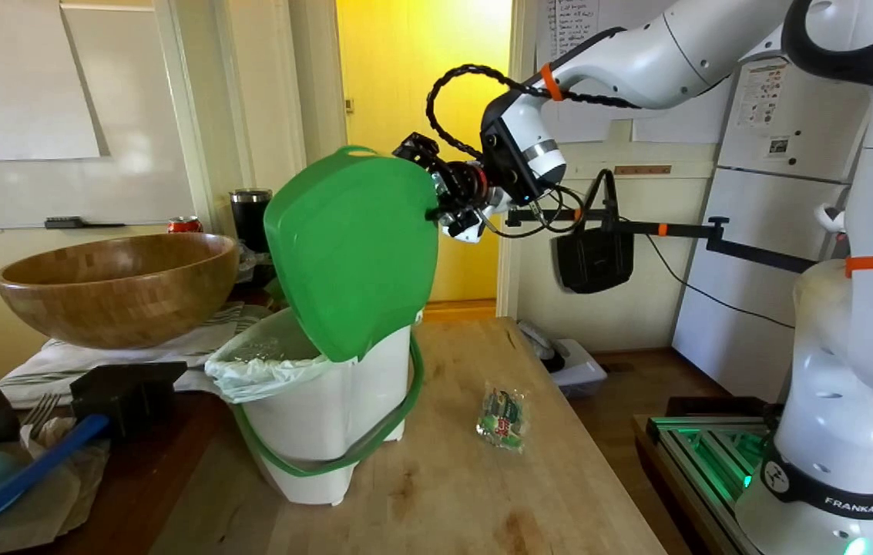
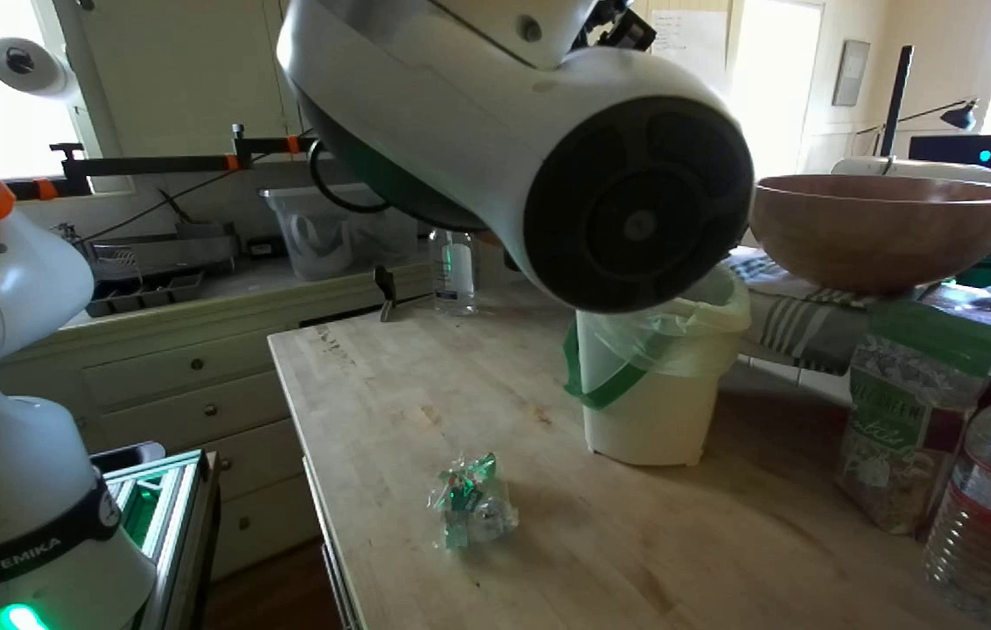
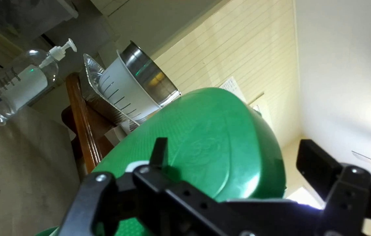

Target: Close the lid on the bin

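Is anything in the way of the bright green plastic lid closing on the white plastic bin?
Nothing visible stands between the bright green plastic lid and the open top of the white plastic bin. Only the crinkled translucent liner bag drapes over the rim, and it looks too thin to block the lid.

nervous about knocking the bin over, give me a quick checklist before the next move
1. Bin upright on the table: ok.
2. Lid down on the bin: not ok, raised and tilted.
3. Gripper spread open: ok, seen in the wrist view.
4. Gripper touching the lid: cannot tell.
5. Liner folded over the bin's rim: ok.
6. Green handle hanging below the rim: ok.
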`<state>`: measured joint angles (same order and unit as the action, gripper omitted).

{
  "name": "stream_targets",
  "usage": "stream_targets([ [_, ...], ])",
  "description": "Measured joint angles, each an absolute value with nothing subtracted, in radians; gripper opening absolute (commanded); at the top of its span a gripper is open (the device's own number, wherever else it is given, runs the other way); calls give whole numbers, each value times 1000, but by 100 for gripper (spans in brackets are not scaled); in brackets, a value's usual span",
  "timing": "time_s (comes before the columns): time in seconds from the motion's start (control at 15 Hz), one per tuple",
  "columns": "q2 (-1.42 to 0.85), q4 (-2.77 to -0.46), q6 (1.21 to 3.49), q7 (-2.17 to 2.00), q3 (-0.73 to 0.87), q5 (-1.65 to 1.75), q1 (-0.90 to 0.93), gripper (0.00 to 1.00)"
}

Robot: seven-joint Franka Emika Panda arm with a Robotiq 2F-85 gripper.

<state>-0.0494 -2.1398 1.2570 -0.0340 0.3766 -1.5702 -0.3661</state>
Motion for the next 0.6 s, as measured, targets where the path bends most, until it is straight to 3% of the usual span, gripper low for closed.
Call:
stream_targets([
  [0.6,-64,-2111,1272,-56,383,-1621,-379,100],
])
